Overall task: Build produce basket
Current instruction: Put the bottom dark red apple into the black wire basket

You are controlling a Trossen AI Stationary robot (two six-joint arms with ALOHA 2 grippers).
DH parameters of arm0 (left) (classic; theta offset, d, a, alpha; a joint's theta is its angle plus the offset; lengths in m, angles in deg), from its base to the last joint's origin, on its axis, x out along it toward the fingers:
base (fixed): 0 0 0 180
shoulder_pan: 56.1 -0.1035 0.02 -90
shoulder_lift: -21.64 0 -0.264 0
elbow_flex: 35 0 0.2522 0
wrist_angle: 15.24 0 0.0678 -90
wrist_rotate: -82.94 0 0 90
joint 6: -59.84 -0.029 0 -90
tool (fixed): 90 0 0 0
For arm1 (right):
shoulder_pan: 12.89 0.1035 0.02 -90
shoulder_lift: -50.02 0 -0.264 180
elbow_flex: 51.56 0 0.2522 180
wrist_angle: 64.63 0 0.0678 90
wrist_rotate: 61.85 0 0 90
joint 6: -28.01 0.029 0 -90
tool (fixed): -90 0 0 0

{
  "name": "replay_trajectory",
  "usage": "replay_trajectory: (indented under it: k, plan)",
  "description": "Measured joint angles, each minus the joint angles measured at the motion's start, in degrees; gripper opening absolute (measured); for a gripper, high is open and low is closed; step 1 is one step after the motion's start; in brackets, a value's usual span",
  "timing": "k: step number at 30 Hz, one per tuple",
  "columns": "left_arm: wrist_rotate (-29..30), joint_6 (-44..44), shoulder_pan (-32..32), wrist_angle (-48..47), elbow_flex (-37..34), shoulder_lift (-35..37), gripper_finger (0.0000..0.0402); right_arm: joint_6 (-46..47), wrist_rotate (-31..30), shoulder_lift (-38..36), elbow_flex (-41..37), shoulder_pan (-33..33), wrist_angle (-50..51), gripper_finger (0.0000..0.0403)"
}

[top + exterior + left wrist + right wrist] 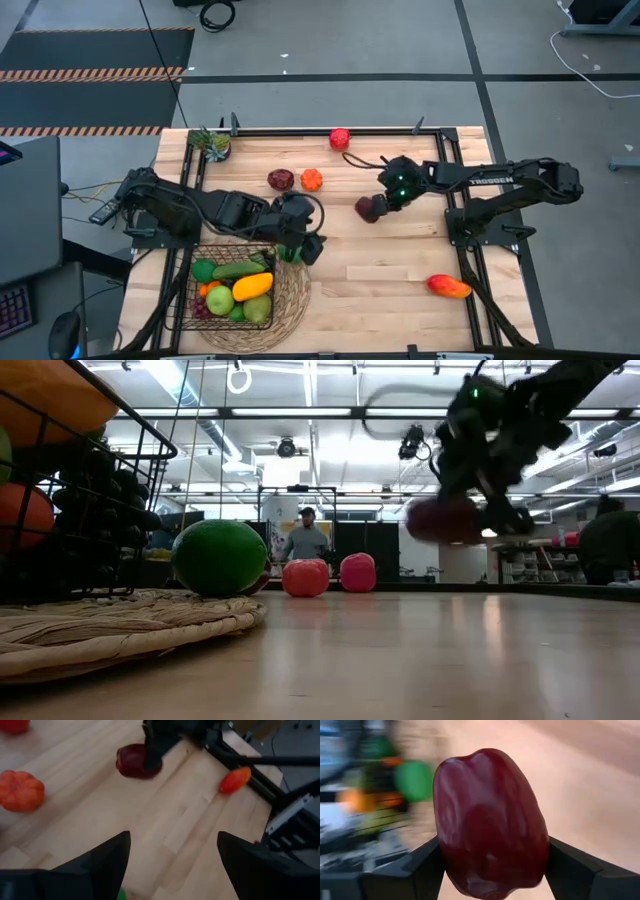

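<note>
The black wire basket [195, 300] stands on a round woven mat [290, 305] at the near left and holds several toy fruits and vegetables. My right gripper [375, 208] is above mid-table, shut on a dark red apple [490, 822]. My left gripper [172, 845] hovers open beside the basket's far right corner, nothing between its fingers. Just below it a green lime [220, 557] rests on the mat's edge. My right gripper pinches the dark red apple by its two opposite sides [447, 855] between its two fingers [420, 865]. The fingers slant down from the table's right side. In the low view the apple [445, 520] hangs lifted clear of the table.
On the far half of the table lie a dark red fruit [281, 179], an orange one [312, 180] and a red one [340, 138]. A mango [449, 287] lies near the right edge. A small potted plant [213, 143] stands at the far left corner. A person [305, 535] stands beyond the table.
</note>
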Motion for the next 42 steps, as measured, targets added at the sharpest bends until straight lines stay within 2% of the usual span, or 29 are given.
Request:
replay_trajectory:
  k: [9,14,19,23,42]
  plan:
    - [-0.21,-2.16,-3.63,4.10,-0.02,0.02,0.0302,0.57,3.51,-5.59,8.08,5.74,-11.39,0.0288]
    - [-0.20,-3.86,-5.20,10.50,-0.02,0.11,0.0302,-3.41,0.51,-7.45,12.17,8.91,-11.59,0.0288]
    - [1.12,-8.31,-6.39,22.51,-0.04,0.13,0.0302,-5.54,-1.27,-7.42,14.79,11.38,-11.59,0.0289]
    - [2.18,-9.03,-7.33,27.90,-0.04,0.32,0.0302,-6.90,-3.95,-7.88,16.04,12.47,-11.59,0.0289]
    - [1.79,-5.69,-8.09,31.59,-0.04,0.35,0.0302,-11.11,-9.13,-9.47,16.41,13.02,-10.94,0.0290]
